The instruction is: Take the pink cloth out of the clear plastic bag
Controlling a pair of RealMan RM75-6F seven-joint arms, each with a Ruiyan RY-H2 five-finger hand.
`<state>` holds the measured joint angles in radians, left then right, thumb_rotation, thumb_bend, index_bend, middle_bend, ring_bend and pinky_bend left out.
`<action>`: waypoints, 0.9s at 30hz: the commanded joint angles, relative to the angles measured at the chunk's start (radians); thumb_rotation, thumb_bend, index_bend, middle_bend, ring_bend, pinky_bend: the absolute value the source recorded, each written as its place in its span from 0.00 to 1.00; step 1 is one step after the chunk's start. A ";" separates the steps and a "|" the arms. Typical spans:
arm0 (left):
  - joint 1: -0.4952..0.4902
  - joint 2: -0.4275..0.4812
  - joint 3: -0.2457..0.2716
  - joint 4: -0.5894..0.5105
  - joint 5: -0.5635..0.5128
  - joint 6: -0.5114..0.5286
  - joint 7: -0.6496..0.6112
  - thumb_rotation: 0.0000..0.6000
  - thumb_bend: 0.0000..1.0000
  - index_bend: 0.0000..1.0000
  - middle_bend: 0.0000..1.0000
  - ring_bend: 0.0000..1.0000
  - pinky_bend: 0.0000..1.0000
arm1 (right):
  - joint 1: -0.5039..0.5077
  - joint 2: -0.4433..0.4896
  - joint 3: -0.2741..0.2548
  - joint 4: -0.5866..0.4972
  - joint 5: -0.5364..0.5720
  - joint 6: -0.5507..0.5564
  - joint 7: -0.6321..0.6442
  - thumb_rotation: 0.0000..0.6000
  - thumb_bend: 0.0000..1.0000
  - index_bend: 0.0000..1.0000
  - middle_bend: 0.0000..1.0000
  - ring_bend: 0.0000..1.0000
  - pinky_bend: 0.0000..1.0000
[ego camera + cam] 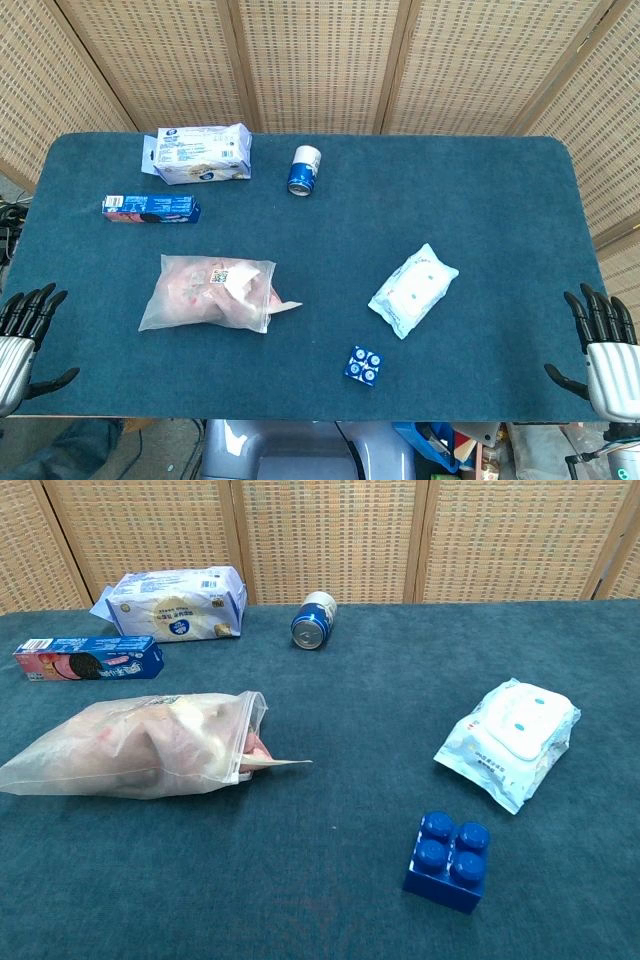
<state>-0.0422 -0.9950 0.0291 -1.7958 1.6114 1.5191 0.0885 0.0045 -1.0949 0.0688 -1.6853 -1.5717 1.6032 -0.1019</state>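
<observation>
The clear plastic bag [205, 292] lies on the table's [480, 200] left half, the pink cloth [262, 755] poking from its mouth. Left hand [22, 328] and right hand [603, 345] rest apart at the near corners, fingers spread, empty. Label text seems unreadable.

Cloth [170, 742] inside bag [60, 765], corner poking out of bag mouth toward right. Bag on desk [480, 190], left of centre. Biscuit box [151, 208] behind bag; carton [200, 153] further back. Can [304, 169] right of carton. Wipes pack [413, 289] right of bag; toy brick [362, 365] in front, between them.
</observation>
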 commanded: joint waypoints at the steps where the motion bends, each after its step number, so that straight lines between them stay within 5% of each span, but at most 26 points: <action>1: 0.000 -0.002 0.001 0.000 0.002 -0.001 0.005 1.00 0.15 0.00 0.00 0.00 0.00 | 0.000 0.001 0.000 0.000 0.000 0.000 0.002 1.00 0.00 0.00 0.00 0.00 0.00; 11: -0.041 -0.039 -0.026 0.021 -0.025 -0.055 0.016 1.00 0.15 0.00 0.00 0.00 0.00 | 0.002 0.002 0.000 0.000 0.002 -0.005 0.009 1.00 0.00 0.00 0.00 0.00 0.00; 19: -0.252 -0.161 -0.119 0.169 -0.115 -0.340 -0.097 1.00 0.15 0.00 0.00 0.00 0.00 | 0.016 -0.007 0.003 0.003 0.022 -0.037 -0.012 1.00 0.00 0.00 0.00 0.00 0.00; 27: -0.413 -0.246 -0.137 0.275 -0.174 -0.596 -0.135 1.00 0.15 0.00 0.00 0.00 0.00 | 0.021 -0.015 0.008 0.005 0.045 -0.052 -0.031 1.00 0.00 0.00 0.00 0.00 0.00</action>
<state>-0.3959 -1.2024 -0.0949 -1.5623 1.4694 0.9956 -0.0335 0.0257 -1.1091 0.0759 -1.6803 -1.5278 1.5513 -0.1327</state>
